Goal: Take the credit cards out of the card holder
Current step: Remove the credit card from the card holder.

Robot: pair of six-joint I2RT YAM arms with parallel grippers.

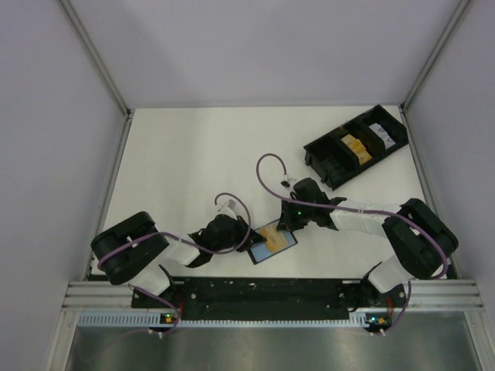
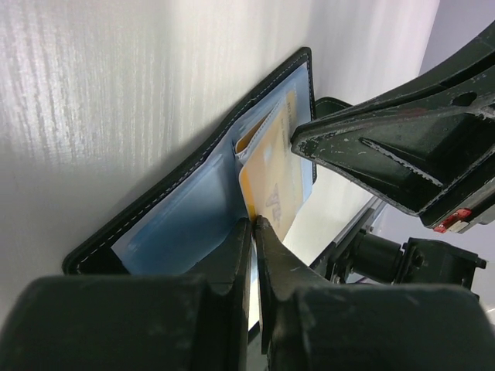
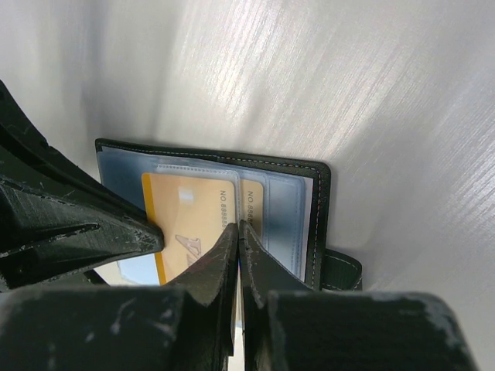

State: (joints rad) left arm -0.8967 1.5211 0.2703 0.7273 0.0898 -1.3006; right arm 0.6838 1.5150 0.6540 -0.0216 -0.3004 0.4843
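Top view: we see the holder (image 1: 286, 239) lying open on the table (image 1: 193, 162), near the front edge, between the two arms. An orange card (image 1: 270, 246) shows on its blue inside. The left gripper (image 1: 251, 238) reaches the holder from the left and the right gripper (image 1: 284, 226) from above right; both tips are at it. The black tray (image 1: 313, 148) sits well apart at the far right.

Left wrist: the left gripper (image 2: 254, 224) has its fingers all but together, with only a thin slit between them. The tips are at the card's (image 2: 274, 174) near edge, and we can't tell if they pinch it. The card lies partly out of the holder's (image 2: 178, 224) clear pocket. The right gripper's (image 2: 298, 141) tip is touching the card's far end. A second card (image 2: 249, 141) shows as an orange edge inside the pocket.

Right wrist: the right gripper's (image 3: 238, 226) fingers are pressed together and pinch the edge of the clear sleeve, with the tips down on the card (image 3: 189, 209). The left gripper (image 3: 158, 236) comes in from the left as a closed wedge, its tip on the same card. The second card (image 3: 253, 202) sits under the clear sleeve just beside the first. The holder's tab (image 3: 340, 269) sticks out at the right edge.
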